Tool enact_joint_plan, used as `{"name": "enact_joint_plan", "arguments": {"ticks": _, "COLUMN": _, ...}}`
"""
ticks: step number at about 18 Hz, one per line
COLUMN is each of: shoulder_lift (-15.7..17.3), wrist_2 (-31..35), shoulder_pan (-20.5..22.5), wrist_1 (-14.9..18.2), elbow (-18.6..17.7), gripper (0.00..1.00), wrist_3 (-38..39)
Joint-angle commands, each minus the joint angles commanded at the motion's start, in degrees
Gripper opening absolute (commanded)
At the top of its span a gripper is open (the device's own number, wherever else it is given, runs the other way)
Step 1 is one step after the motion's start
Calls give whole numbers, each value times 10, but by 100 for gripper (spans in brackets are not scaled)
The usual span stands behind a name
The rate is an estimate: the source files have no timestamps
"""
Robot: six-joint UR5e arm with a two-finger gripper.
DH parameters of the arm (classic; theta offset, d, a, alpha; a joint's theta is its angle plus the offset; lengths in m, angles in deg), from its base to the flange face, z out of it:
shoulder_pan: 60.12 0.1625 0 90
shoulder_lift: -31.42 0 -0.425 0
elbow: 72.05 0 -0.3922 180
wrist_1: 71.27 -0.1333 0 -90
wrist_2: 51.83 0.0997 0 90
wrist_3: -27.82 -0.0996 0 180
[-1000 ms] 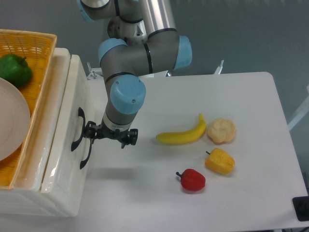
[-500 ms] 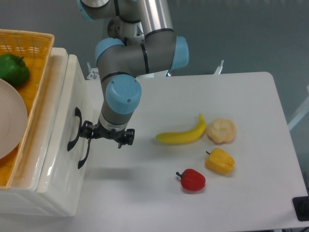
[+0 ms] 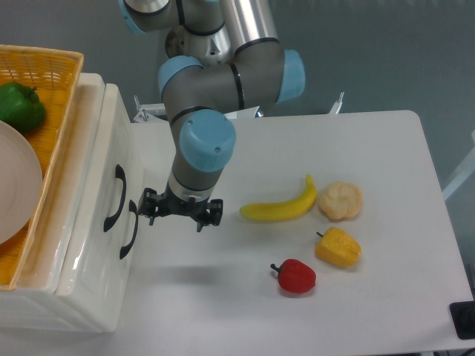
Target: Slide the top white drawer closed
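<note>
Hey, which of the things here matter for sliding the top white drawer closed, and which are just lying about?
Job in hand:
top white drawer
its black handle
gripper

Lying about:
banana
bread roll
yellow pepper
red pepper
wicker basket holding a green pepper and white plate

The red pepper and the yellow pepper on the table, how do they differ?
The red pepper is rounder and slightly smaller; the yellow pepper is blockier. The red pepper lies nearer the table's front edge, the yellow pepper nearer the bun. The red pepper's stem points left, and so does the yellow pepper's. Both lie on their sides, apart, untouched by the gripper.
</note>
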Motion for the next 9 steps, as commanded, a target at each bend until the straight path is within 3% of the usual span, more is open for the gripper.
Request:
{"name": "enact_joint_plan", "arguments": {"ticks": 4, "shoulder_lift": 9, "wrist_2": 13, "shoulder_pan": 33, "wrist_1": -2, "elbow": 17, "gripper": 100, "wrist_3": -88}}
{"name": "enact_joint_plan", "arguments": {"ticks": 9, "shoulder_lift": 28, "wrist_2": 79, "shoulder_pan": 76, "wrist_1": 1, "elbow": 21, "gripper": 100, "wrist_3": -252}}
